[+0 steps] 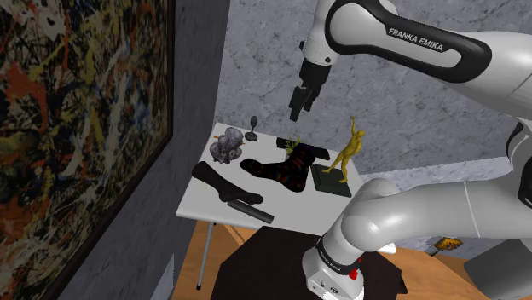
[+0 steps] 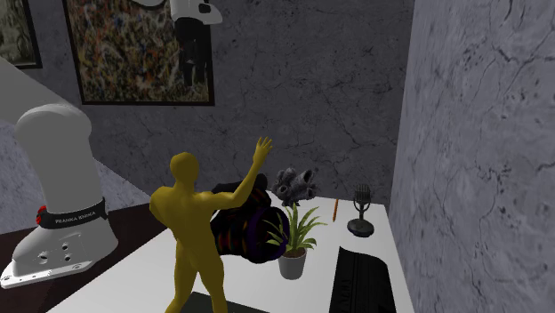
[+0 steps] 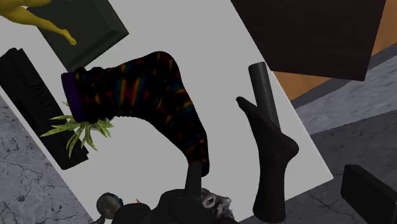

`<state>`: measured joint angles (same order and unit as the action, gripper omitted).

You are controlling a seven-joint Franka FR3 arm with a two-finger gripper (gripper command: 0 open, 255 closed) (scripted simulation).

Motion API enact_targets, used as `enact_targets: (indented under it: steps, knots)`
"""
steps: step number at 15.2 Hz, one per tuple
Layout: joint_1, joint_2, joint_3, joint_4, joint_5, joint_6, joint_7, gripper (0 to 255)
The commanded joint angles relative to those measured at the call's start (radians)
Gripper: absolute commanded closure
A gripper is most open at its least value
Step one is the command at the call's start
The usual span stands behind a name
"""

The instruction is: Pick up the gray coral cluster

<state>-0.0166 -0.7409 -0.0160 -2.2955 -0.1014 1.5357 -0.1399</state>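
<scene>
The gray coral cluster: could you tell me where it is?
In the shoulder view, the gray coral cluster sits near the white table's far-left corner, beside the small dark microphone.

Shoulder view: surface [image 1: 200,207] sits beyond the stand [image 1: 264,264], pushed into the wall corner. Coral cluster [image 1: 226,145] is at the far-left corner, with the microphone [image 1: 251,129] just beside it, right and further back. Plain sock [image 1: 215,181] lies in front of the coral, along the left edge, and a rod [image 1: 252,210] lies at its near end by the front edge. Patterned sock [image 1: 277,170] is mid-surface, between coral and figurine [image 1: 348,152]. Figurine stands on a plinth [image 1: 331,181] on the right side. Potted plant [image 1: 294,143] is behind the patterned sock, beside a flat panel [image 2: 363,280] at the back edge. Second exterior view: pencil [image 2: 334,210] lies between coral and microphone. Claw [image 1: 296,115] hangs above the plant, apart from everything. Painting [image 1: 77,128] is on the left wall.
</scene>
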Motion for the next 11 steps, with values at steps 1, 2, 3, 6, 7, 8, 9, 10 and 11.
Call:
enact_targets:
  steps: [1, 2, 3, 6, 7, 8, 9, 10, 11]
  knots:
    - [0.0, 0.0, 0.0, 0.0, 0.0, 0.0, 0.0, 0]
    - [-0.005, 0.03, 0.01, -0.001, 0.008, 0.025, 0.033, 0]
    - [-0.011, 0.062, 0.02, 0.0, 0.015, 0.049, 0.065, 0]
    - [-0.027, 0.163, 0.046, 0.012, 0.033, 0.12, 0.159, 0]
    - [-0.032, 0.198, 0.054, 0.019, 0.038, 0.142, 0.19, 0]
    - [-0.038, 0.234, 0.061, 0.028, 0.042, 0.164, 0.22, 0]
    - [-0.043, 0.271, 0.068, 0.038, 0.046, 0.185, 0.251, 0]
    - [-0.048, 0.308, 0.074, 0.049, 0.049, 0.205, 0.281, 0]
    - [-0.053, 0.345, 0.079, 0.062, 0.051, 0.225, 0.31, 0]
